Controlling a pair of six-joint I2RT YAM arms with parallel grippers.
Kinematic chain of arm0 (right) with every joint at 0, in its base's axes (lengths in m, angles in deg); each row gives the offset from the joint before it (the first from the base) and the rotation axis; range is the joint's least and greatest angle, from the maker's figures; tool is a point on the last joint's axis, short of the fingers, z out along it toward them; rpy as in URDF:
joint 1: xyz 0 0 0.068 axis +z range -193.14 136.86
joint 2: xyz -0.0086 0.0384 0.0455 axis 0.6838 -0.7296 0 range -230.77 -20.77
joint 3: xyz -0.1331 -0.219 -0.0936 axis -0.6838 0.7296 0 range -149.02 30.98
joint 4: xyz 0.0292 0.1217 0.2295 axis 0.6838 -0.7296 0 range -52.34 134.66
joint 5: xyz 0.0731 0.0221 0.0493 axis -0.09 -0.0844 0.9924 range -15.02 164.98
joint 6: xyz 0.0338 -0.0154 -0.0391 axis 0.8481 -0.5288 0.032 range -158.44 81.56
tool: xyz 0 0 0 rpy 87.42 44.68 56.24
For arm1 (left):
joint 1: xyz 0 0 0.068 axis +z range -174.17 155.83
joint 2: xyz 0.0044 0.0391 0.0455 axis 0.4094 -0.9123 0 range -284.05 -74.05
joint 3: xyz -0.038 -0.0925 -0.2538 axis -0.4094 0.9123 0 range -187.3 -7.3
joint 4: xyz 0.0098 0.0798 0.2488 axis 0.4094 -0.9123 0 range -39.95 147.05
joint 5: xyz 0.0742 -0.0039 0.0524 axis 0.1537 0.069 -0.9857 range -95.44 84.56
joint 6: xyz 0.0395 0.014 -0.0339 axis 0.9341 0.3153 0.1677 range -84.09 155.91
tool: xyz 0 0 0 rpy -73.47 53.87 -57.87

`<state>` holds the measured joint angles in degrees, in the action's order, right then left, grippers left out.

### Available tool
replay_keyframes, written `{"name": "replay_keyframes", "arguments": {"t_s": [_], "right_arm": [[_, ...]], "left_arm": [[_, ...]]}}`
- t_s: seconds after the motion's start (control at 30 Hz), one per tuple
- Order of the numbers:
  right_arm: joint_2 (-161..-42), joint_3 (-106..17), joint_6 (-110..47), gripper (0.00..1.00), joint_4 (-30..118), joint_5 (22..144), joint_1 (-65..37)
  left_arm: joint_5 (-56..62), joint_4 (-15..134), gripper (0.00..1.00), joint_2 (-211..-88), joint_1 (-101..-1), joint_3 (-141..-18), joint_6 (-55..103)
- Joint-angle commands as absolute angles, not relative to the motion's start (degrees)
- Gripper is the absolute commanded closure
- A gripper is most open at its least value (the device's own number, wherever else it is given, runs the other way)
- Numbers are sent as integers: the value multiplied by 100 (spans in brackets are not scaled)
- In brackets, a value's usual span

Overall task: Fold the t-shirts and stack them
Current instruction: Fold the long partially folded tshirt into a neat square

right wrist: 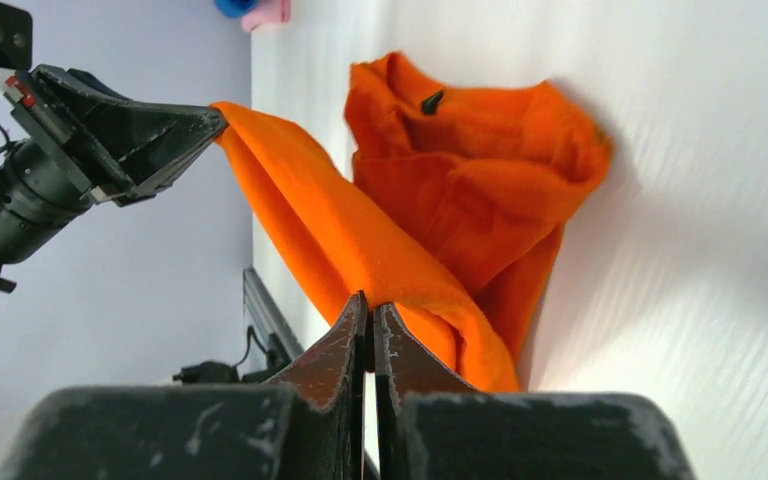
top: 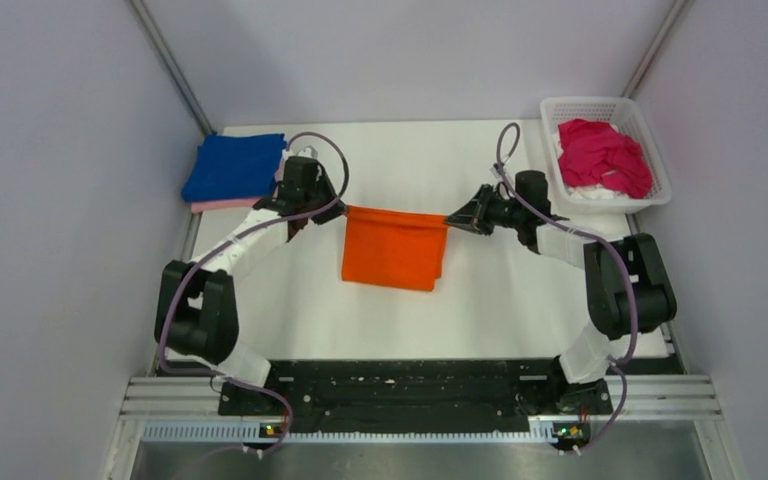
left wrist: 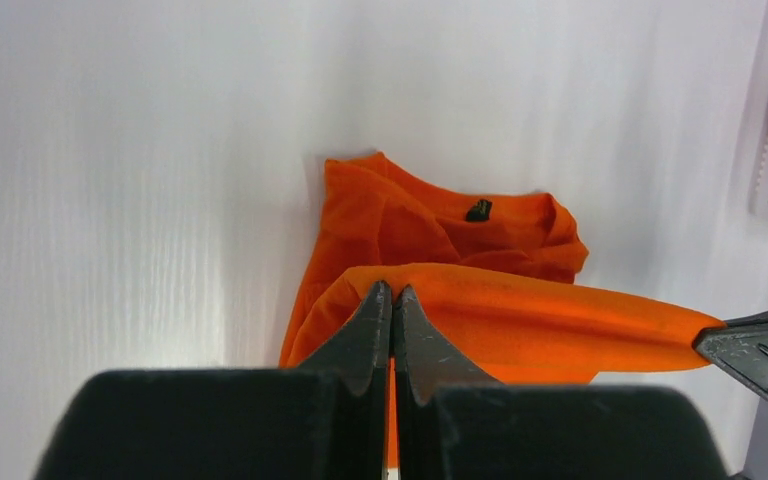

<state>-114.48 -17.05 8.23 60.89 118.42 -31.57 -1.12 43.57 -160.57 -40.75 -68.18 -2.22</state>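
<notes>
An orange t-shirt (top: 393, 248) hangs over the middle of the white table (top: 410, 320), its top edge stretched taut between both grippers. My left gripper (top: 341, 209) is shut on the shirt's left top corner, and my right gripper (top: 449, 217) is shut on the right top corner. In the left wrist view the left gripper (left wrist: 392, 290) pinches the orange fold (left wrist: 520, 310), with the collar and its dark label higher up. The right gripper (right wrist: 370, 300) in its own view bites the same edge of the orange shirt (right wrist: 460, 190). A folded blue t-shirt (top: 234, 166) lies on a folded pink one (top: 222, 204) at the back left.
A white lattice basket (top: 642, 128) at the back right holds a crumpled magenta t-shirt (top: 605, 155) over something white. Grey walls close in on the table on both sides and behind. The arms' bases sit on a black rail (top: 400, 385) at the near edge.
</notes>
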Motion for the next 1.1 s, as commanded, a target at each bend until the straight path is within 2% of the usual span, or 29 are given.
{"name": "replay_keyframes", "arguments": {"t_s": [0.0,0.2,0.23,0.27,0.37,0.4,0.43,0.47,0.73,0.83,0.93,1.07], "right_arm": [[-12043,-2252,598,100,6271,11721,-3352],[-12848,-2738,553,100,6297,11636,-3428],[-12946,-2813,546,95,6293,11605,-3428],[-13026,-2907,550,84,6270,11583,-3431],[-13124,-3263,386,62,5933,11471,-3446],[-13099,-3356,286,50,5790,11410,-3451],[-13042,-3447,214,21,5615,11317,-3446],[-12953,-3481,158,4,5479,11221,-3437],[-11497,-2656,-205,1,4905,10762,-2661],[-11068,-2176,-4,1,5387,11069,-2172],[-10956,-1858,336,1,6131,11362,-1873],[-11222,-2040,396,1,6430,11339,-1841]], "left_arm": [[-130,4645,100,-16780,-3845,-7568,105],[-116,4171,100,-17816,-3819,-8454,167],[-91,4156,100,-17969,-3813,-8568,145],[-24,4123,96,-18089,-3806,-8674,127],[115,3955,54,-18340,-3779,-9069,79],[150,3902,39,-18353,-3779,-9181,71],[170,3866,10,-18333,-3781,-9243,55],[210,3860,2,-18281,-3779,-9263,50],[1124,4236,1,-17341,-3918,-8349,-70],[1338,4410,1,-17158,-4012,-8057,-72],[1516,4528,1,-17281,-4069,-7987,-78],[1624,4505,1,-17819,-4078,-8341,-113]]}}
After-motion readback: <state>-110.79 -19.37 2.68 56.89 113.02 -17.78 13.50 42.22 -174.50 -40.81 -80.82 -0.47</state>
